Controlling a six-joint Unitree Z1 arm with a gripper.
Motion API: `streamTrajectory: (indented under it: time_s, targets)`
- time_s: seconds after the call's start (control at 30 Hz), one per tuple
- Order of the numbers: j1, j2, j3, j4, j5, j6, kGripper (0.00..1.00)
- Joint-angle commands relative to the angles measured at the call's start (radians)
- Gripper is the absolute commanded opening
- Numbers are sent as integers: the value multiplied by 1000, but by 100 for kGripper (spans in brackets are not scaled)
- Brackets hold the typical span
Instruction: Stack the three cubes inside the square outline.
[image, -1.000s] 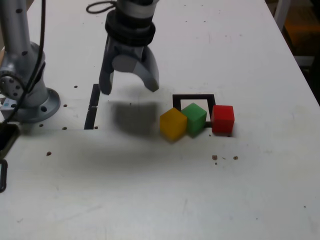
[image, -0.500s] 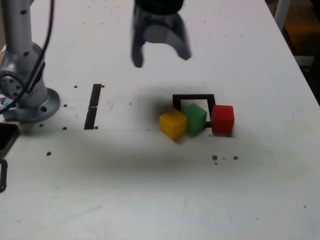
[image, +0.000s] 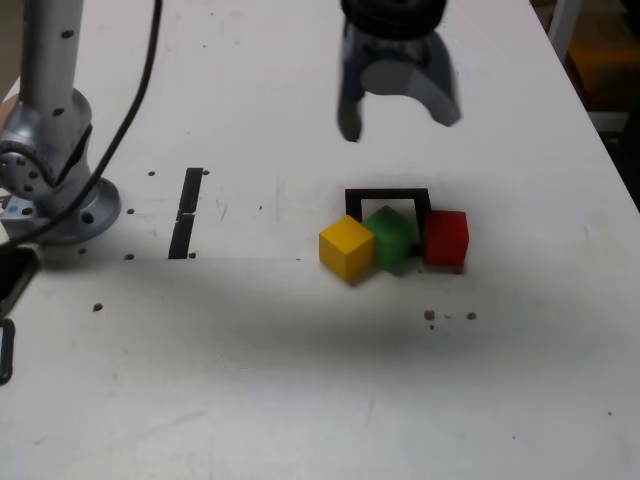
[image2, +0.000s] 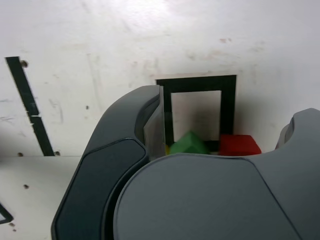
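Note:
Three cubes sit in a row on the white table in the exterior view: yellow cube (image: 346, 246) on the exterior view's left, green cube (image: 390, 236) in the middle, red cube (image: 446, 238) on the right. The green one lies partly inside the black square outline (image: 387, 194); yellow and red rest just outside its sides. My gripper (image: 398, 120) hangs open above and behind the outline, holding nothing. In the wrist view the outline (image2: 195, 84), green cube (image2: 189, 144) and red cube (image2: 239, 145) show between the fingers (image2: 125, 150); the yellow cube is almost hidden.
A short black tape strip (image: 187, 212) lies at the exterior view's left, near the arm's grey base (image: 62, 200). Small dark specks (image: 430, 315) dot the table in front of the cubes. The table's right edge (image: 600, 130) runs past the red cube.
The gripper has travelled from the exterior view's left, near the tape strip, rightward and up to hang behind the square outline. The cubes have not moved.

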Motion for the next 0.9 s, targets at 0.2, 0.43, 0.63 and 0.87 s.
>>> streamTrajectory:
  time_s: [0.2,0.43,0.63,0.87]
  targets:
    - [-44,83,-85,-15,-2,9,89]
    - [-51,132,-114,-17,-8,11,89]
    - [-53,164,-126,-18,-22,12,89]
    - [-59,194,-130,-24,-41,12,89]
